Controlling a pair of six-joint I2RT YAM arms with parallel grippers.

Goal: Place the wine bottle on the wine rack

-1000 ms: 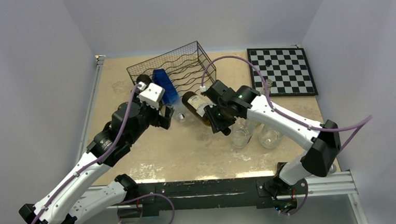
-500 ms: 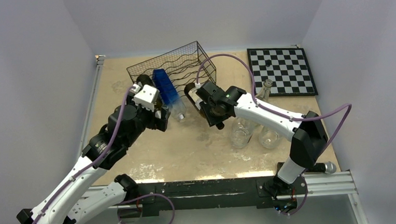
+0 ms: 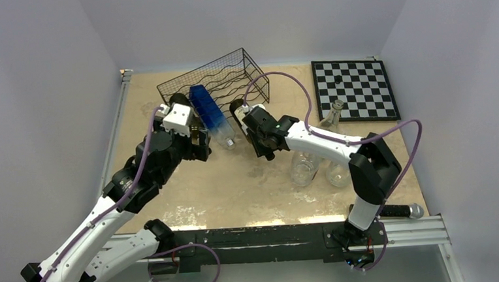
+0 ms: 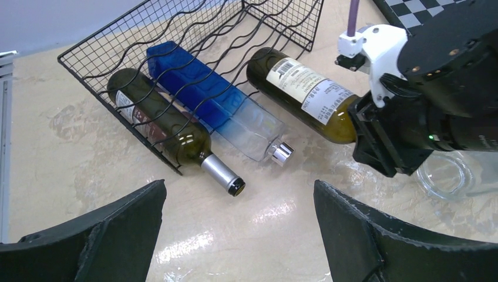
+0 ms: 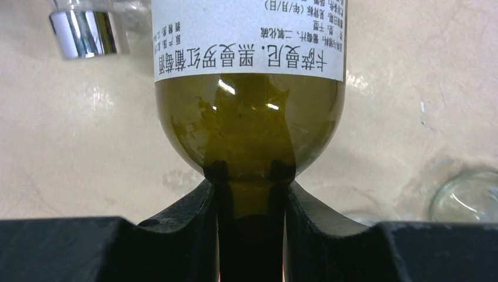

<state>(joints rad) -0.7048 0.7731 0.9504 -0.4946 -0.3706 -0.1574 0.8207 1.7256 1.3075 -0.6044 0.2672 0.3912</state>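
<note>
Table (image 3: 236, 187): right claw (image 5: 251, 183) outstretched low, clamping wine bottle (image 4: 302, 94) neck.

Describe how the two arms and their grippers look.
Both arms, left arm and right arm, have white links with black joints, and a purple cable loops along each. The left gripper and right gripper are black with matte, wedge-shaped jaws. A white box tops the left wrist; a green light glows on the right.

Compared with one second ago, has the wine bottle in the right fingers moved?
Yes. In the top view the wine bottle went left, away from the chessboard, toward the wine rack.
</note>
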